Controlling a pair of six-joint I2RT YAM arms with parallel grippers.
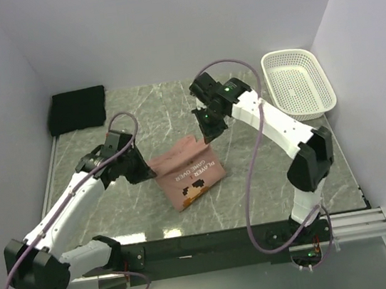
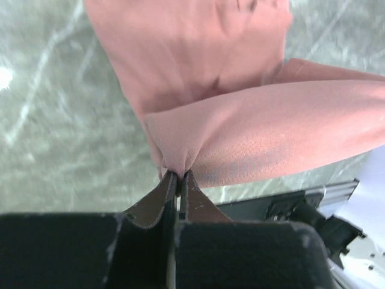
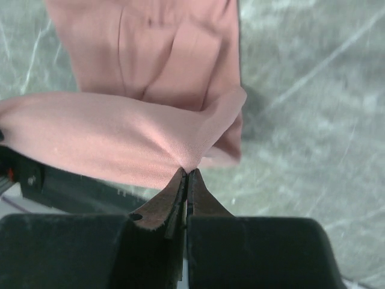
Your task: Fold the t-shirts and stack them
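**Work surface.** Grey-green marble-patterned table [image 1: 272,198], enclosed by white walls.

**Task items.**
- The dusty salmon-pink cotton t-shirt [image 1: 190,172] lies partly folded at the middle of the table, between the two arms. The print faces up: white text and small brown blocks, upside down to the overhead camera. Its far-left part is raised off the surface.
- The plain black folded t-shirt [image 1: 77,109] lies flat in the far left corner, well apart from the pink one.

**Tools.**
- The left gripper [image 2: 178,176] is clenched on the pink garment's left edge. A pinch of cloth is caught between its closed fingertips, and a rounded fold runs off to the right in that wrist view.
- The right gripper [image 3: 187,174] is clenched on the garment's far edge. Its fingertips meet on a bunched corner, with a fold running off to the left in its own view.

**Other.** A white plastic mesh basket [image 1: 298,81] stands at the far right, against the wall, apart from both shirts.
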